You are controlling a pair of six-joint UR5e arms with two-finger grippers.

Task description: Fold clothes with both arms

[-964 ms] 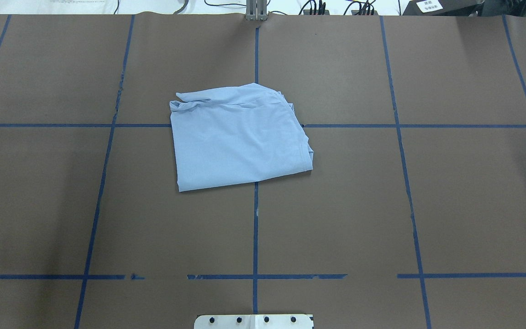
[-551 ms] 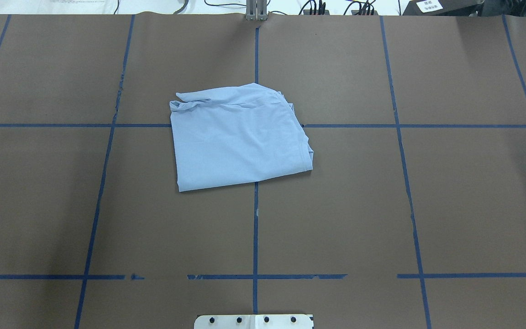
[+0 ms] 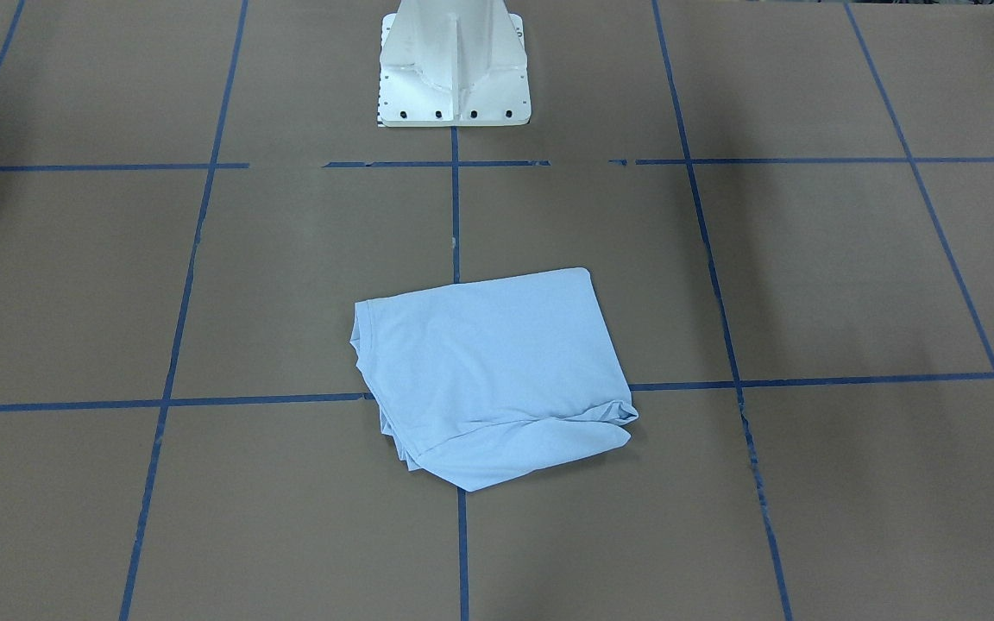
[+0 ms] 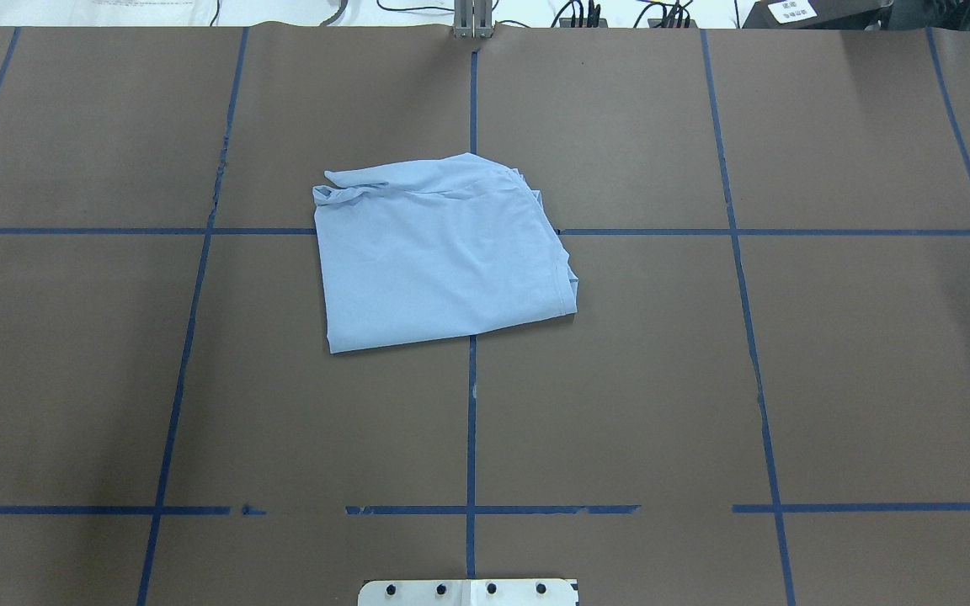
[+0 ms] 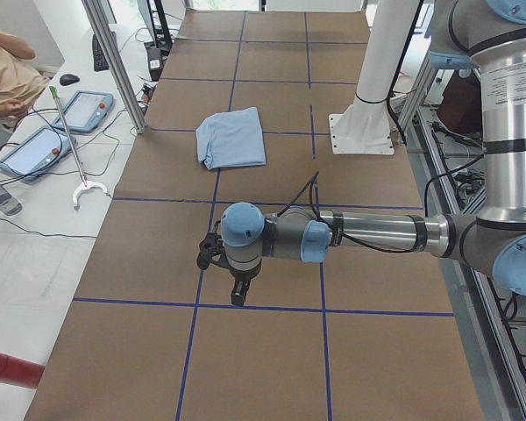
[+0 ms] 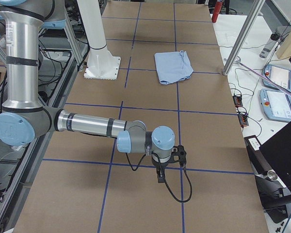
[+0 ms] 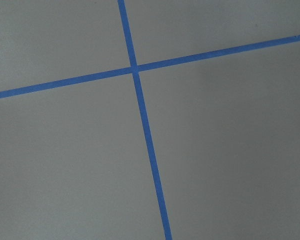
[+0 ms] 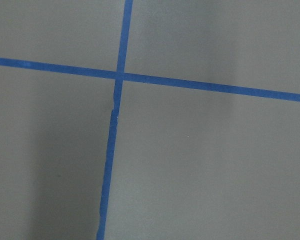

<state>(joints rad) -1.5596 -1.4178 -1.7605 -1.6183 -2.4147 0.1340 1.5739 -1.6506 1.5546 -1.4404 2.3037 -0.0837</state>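
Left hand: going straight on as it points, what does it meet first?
Pointing down, the left hand would likely meet the brown table cover near a blue tape crossing; the T-shirt lies away from that line.

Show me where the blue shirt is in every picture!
Front-facing: blue shirt just below the middle.
Overhead: blue shirt just above the middle.
Exterior left: blue shirt near the top, left of centre.
Exterior right: blue shirt near the top, right of centre.
Left wrist: not in it.
Right wrist: not in it.
Landmark: white pedestal base, in all four outside views.
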